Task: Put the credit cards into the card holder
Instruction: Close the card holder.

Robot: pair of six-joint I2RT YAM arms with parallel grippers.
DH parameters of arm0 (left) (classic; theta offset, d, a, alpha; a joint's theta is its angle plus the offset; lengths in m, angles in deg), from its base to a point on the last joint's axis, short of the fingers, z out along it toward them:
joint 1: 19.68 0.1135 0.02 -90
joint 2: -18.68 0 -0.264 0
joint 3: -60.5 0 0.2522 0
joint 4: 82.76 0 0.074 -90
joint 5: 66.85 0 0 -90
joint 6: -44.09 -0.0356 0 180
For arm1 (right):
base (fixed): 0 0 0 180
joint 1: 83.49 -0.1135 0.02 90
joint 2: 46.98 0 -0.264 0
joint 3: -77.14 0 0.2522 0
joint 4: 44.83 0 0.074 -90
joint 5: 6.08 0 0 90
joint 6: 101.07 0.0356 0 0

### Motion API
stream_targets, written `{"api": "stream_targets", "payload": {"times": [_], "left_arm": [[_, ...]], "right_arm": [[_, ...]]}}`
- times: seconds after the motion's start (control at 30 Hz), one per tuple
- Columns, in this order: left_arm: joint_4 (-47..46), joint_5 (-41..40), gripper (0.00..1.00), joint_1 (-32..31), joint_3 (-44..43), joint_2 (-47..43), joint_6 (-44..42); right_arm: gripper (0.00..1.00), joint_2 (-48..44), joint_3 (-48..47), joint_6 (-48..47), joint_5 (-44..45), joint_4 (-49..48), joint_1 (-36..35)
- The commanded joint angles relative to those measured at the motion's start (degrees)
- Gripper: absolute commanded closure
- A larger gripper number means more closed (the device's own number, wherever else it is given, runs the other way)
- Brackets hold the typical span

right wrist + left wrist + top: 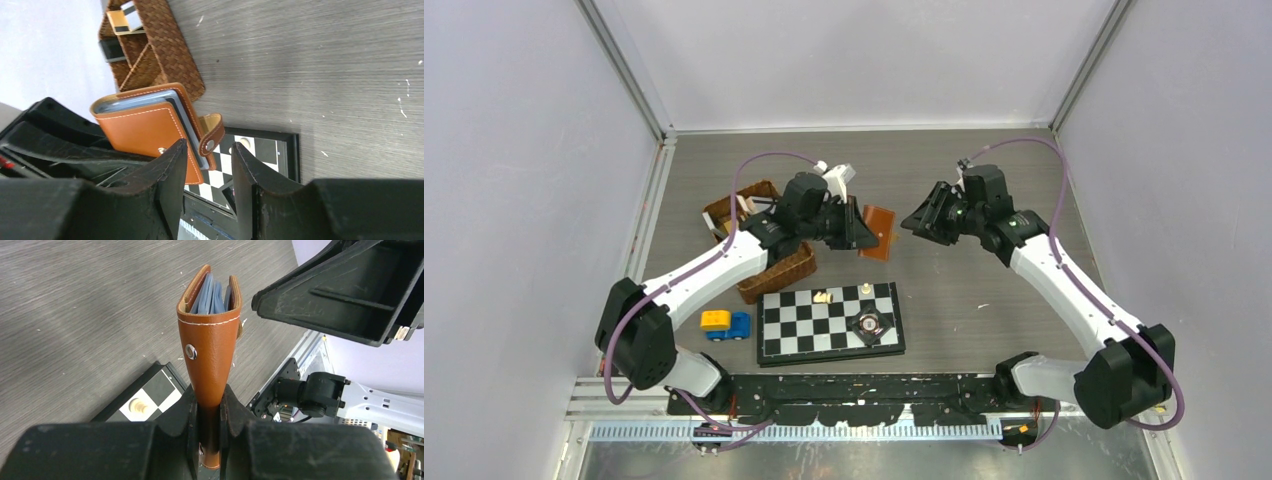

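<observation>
The tan-brown card holder (pixel 879 232) is held above the table by my left gripper (pixel 856 228), which is shut on its folded end. In the left wrist view the card holder (pixel 210 340) stands up from between the jaws of the left gripper (pixel 209 405), with the pale blue plastic sleeves (pixel 212 297) tucked inside its open top. My right gripper (pixel 921 222) is open and empty, just right of the holder. In the right wrist view the card holder (pixel 140 127) shows sleeve edges (pixel 135 101), and its snap-tab strap (pixel 212 135) hangs loose just beyond the right gripper (pixel 207 165).
A brown wicker basket (pixel 779 265) with small items stands under the left arm. A chessboard (pixel 829 320) with a few pieces lies near the front edge. A blue and yellow toy truck (pixel 726 323) sits left of the board.
</observation>
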Motion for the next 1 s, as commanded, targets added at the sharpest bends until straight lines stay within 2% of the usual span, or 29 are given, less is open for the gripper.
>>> {"api": "stream_targets", "payload": {"times": [0.0,0.3,0.4,0.77,0.9,0.97], "left_arm": [[-0.11,-1.70,1.00,-0.29,-3.51,-0.27,-1.98],[0.32,-1.72,1.00,-0.46,-3.95,-0.04,-2.20],[0.55,-1.75,1.00,-0.51,-3.93,-0.14,-2.33],[1.13,-1.82,1.00,-0.47,-4.11,0.17,-2.46],[1.23,-1.64,1.00,-0.53,-4.10,0.30,-2.45],[1.27,-1.58,1.00,-0.48,-4.06,0.45,-2.46]], "right_arm": [[0.58,1.43,-5.30,-2.42,7.27,5.21,-3.23],[0.59,4.15,-6.68,-2.84,8.48,5.27,-6.07],[0.62,4.57,-6.65,-2.74,8.52,5.09,-6.41],[0.84,3.88,-6.48,-2.73,9.18,4.88,-6.69],[0.97,3.85,-6.07,-2.57,8.70,4.35,-6.69],[0.99,3.65,-5.56,-2.56,8.07,3.54,-6.69]]}}
